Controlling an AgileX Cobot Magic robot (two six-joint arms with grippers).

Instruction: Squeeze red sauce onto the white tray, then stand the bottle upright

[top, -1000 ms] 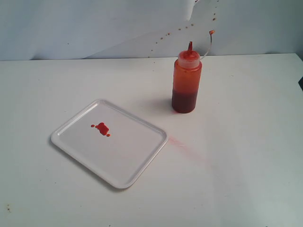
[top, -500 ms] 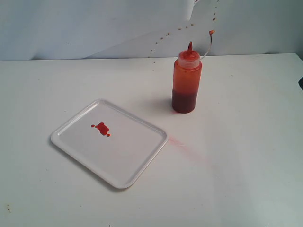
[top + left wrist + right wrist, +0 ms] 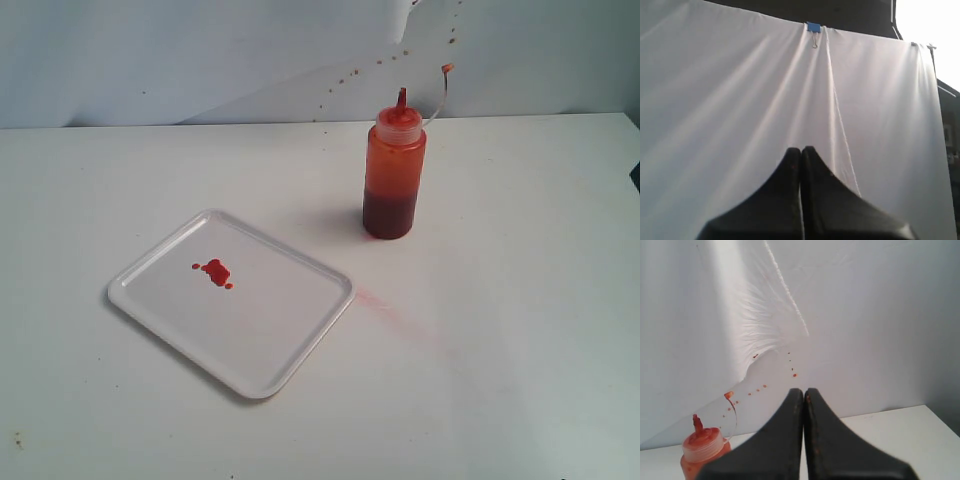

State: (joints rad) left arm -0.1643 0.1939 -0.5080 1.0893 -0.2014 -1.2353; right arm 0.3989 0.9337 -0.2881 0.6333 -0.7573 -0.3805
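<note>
The squeeze bottle (image 3: 394, 180) is seen standing upright on the white bench (image 3: 520, 330), toward the back and apart from the white tray (image 3: 265, 330), its pointed red nozzle cap at the top and the darker red fill settled in its lower part. A small blob of red sauce (image 3: 216, 271), with a few drops beside it, lies on the tray nearer its far-left corner. A faint pink smear (image 3: 375, 300) is marked on the bench just off the tray's right corner (between tray and bottle).

The left gripper (image 3: 800, 148) is closed completely, nothing held, and is pointed at a white cloth backdrop (image 3: 740, 100) hung by a blue clip (image 3: 813, 27). The right gripper (image 3: 804, 390) is likewise closed on nothing, raised away from the bottle (image 3: 702, 452); red specks (image 3: 794, 375) are scattered on the cloth behind it.
</note>
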